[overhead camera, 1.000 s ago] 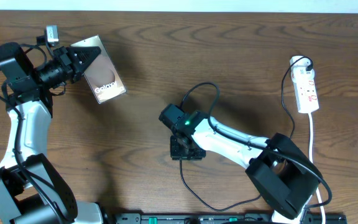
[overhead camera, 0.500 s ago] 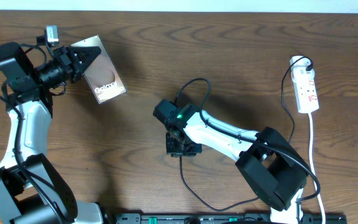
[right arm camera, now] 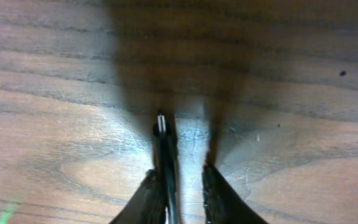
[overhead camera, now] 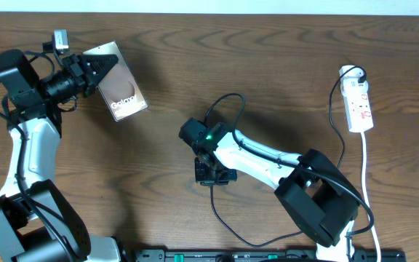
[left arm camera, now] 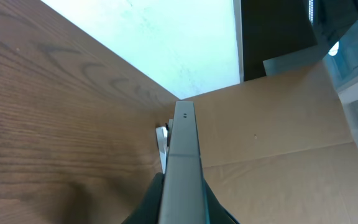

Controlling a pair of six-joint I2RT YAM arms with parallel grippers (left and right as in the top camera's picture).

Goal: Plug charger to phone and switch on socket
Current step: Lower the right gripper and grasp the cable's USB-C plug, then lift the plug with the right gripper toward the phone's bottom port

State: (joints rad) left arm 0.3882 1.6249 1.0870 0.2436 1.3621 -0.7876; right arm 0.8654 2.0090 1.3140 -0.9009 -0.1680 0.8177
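My left gripper point(overhead camera: 95, 70) is shut on the phone point(overhead camera: 122, 90), holding it off the table at the upper left with its screen facing up. The left wrist view shows only the phone's grey edge point(left arm camera: 182, 155) between the jaws. The charger's thin black cable point(overhead camera: 220, 218) runs across the table to my right gripper point(overhead camera: 212, 172), which points down at mid-table. In the right wrist view the small black plug tip point(right arm camera: 161, 127) lies against the left finger point(right arm camera: 146, 193), with a gap to the right finger point(right arm camera: 219, 193). My right gripper point(right arm camera: 182, 180) is narrowly open around it. The white socket point(overhead camera: 360, 105) lies far right.
The socket's white cord point(overhead camera: 366, 175) runs down the right edge of the table. A black plug point(overhead camera: 353, 73) sits in the socket's top end. A black rail point(overhead camera: 268, 255) lines the table's front edge. Cardboard point(left arm camera: 278, 137) stands beyond the table in the left wrist view.
The right gripper stayed over the plug and its jaws narrowed around it. The left arm and the phone have not moved.
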